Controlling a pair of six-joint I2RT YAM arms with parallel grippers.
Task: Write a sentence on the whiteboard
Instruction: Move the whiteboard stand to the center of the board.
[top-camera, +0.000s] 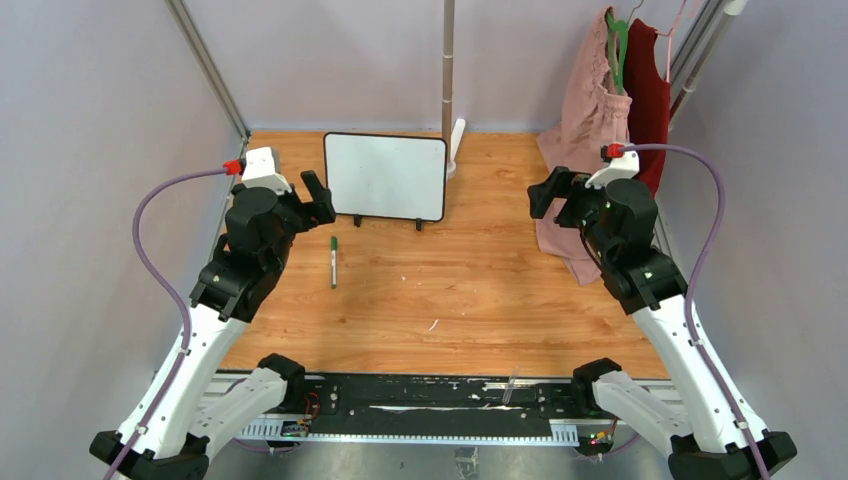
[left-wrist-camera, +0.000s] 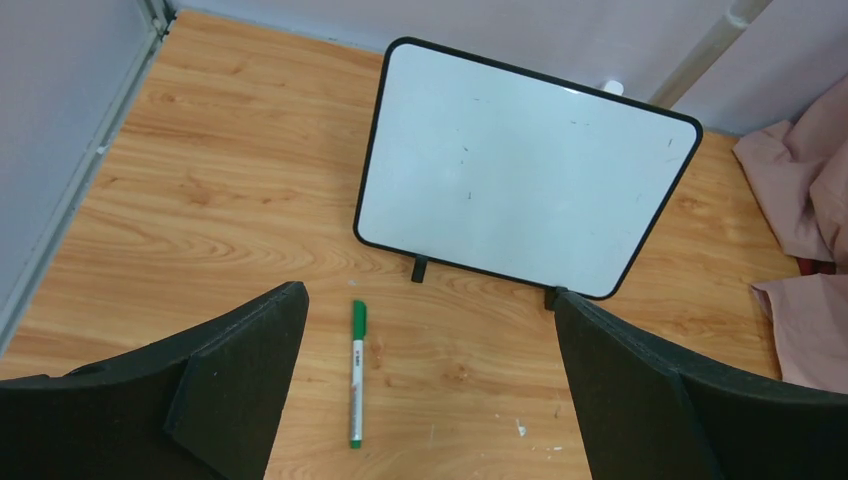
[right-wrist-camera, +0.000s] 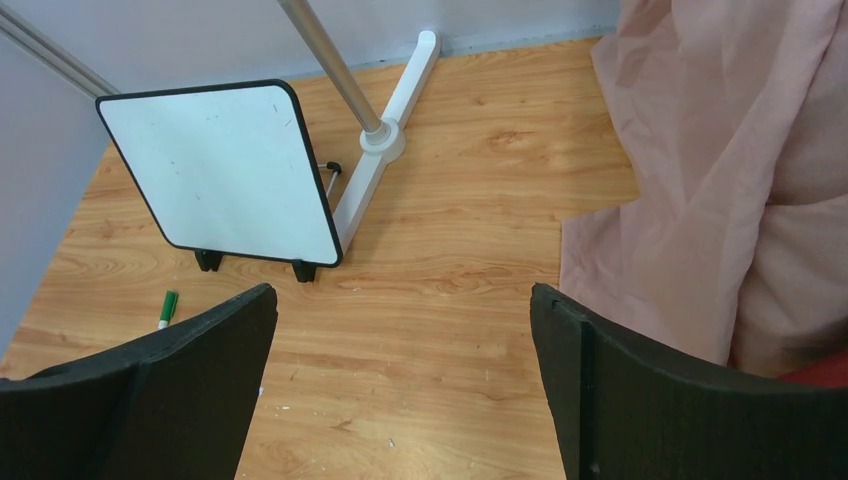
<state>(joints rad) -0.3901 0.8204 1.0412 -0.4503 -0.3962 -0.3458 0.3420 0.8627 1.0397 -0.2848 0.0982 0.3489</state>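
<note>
Blank whiteboard (top-camera: 385, 177) is stood on bench (top-camera: 480, 290), green marker (top-camera: 333, 261) laid before it; L tool (left-wrist-camera: 428, 296) & R tool (right-wrist-camera: 401, 290) are held wide.

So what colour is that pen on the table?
The pen is white with a green cap; the left wrist view shows it best.

1. The whiteboard (top-camera: 385, 177) stands blank at the far centre of the table (top-camera: 480, 290).
2. A green marker (top-camera: 333, 261) lies to its near left, not touching it.
3. The left gripper (top-camera: 320, 197) hovers beside the board's left edge, jaws apparently spread.
</note>
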